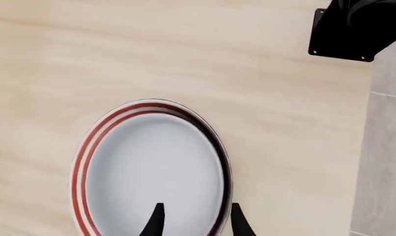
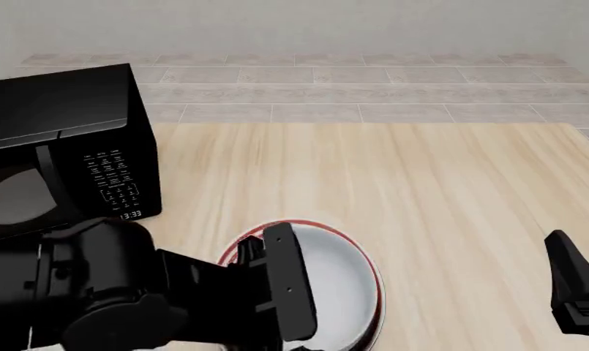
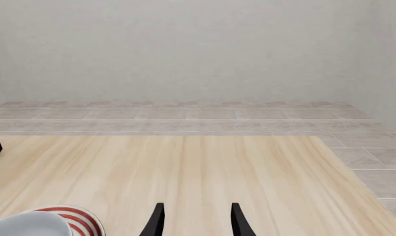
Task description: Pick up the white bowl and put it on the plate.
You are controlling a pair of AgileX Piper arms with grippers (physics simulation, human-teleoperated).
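**Apparently set down: bowl on the plate, left tool spread across its rim**

The white bowl [image 1: 155, 172] appears to sit on the plate [image 1: 79, 162]. In the left wrist view its pale hollow fills most of the ringed disc. The red rings show broadly along one side and only as a thin dark edge on the other, so the bowl looks a little off-centre. The right wrist view agrees, with a glossy white curve in front of a sliver of red rings. Both things lie on the near part of the bench [image 2: 421, 183], just beside the black microwave [image 2: 60, 146] at its left.

The left tool [image 1: 198, 221] hangs low over the bowl with its fingers spread. One tip is over the hollow and the other is outside, so they straddle the rim without pinching it. I cannot tell whether either tip touches the bowl. In the front view the bulky left arm [image 2: 128, 292] hides much of the bowl and plate. The right tool [image 3: 196, 221] is well apart at the right side of the bench, also spread, holding nothing and facing the far wall.

Judged from this, the placing step looks done or all but done, and what is in hand is the let-go. The next move calls for a straight lift of the left tool, clear of the rim. A sideways drag by the inner finger could catch the wall and tip the bowl or slide it off the plate. The right arm has nothing to do.
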